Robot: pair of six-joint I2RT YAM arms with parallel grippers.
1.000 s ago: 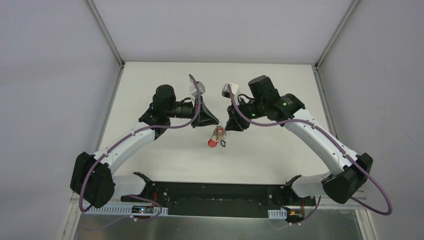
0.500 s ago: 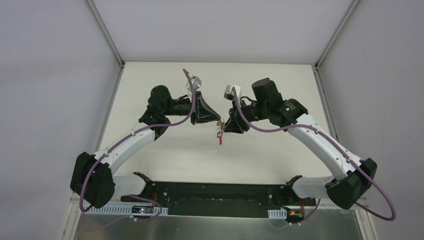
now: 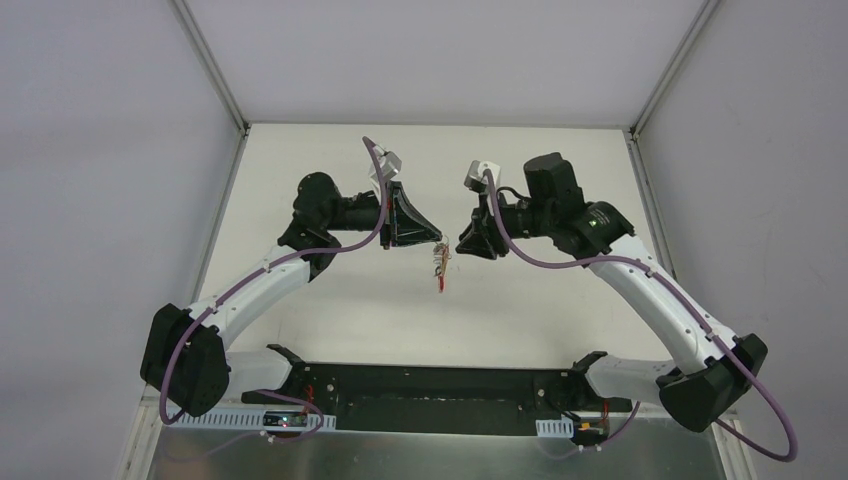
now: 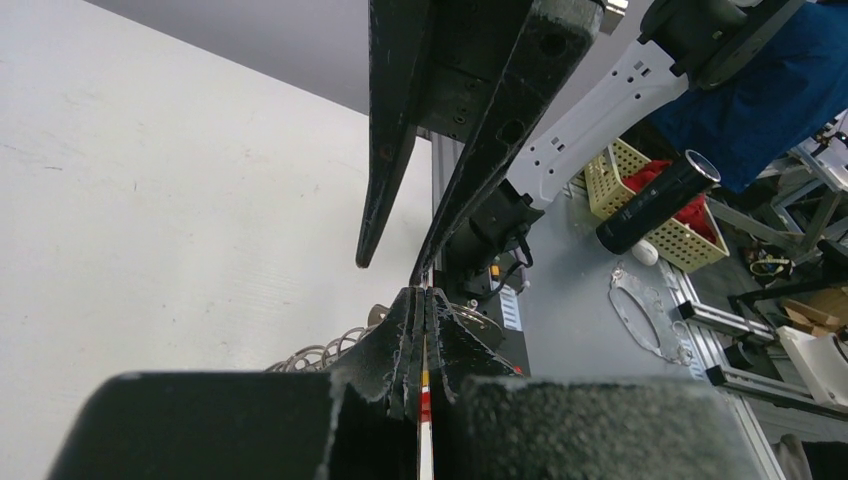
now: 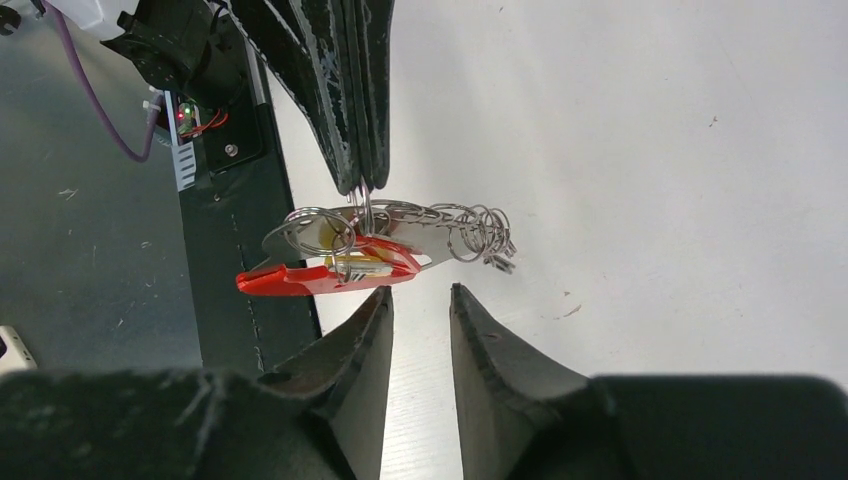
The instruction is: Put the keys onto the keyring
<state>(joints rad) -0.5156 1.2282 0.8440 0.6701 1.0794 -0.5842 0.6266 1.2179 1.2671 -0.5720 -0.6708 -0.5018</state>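
My left gripper [image 3: 439, 240] is shut on the thin grey wire of the keyring [image 5: 309, 280], which hangs below its tips above the white table. In the right wrist view the ring's thick red arc lies edge-on, with small silver and yellow keys [image 5: 364, 264] bunched against it and a string of grey wire loops [image 5: 473, 231] trailing to the right. From the left wrist view only a red and yellow sliver [image 4: 425, 398] shows between the closed left gripper [image 4: 428, 292]. My right gripper [image 5: 420, 290] faces the bunch from just short of it, open, holding nothing and touching nothing.
The black base rail [image 3: 420, 385] runs along the table's near edge, under the arms. Grey enclosure walls stand to the left, right and back. Beyond the table, the left wrist view shows a yellow basket [image 4: 670, 205] and a black cylinder [image 4: 655, 200].
The left gripper turned and rose slightly with the key bunch. The right gripper met it at the bunch, then drew back to the right, leaving the bunch hanging from the left gripper alone.
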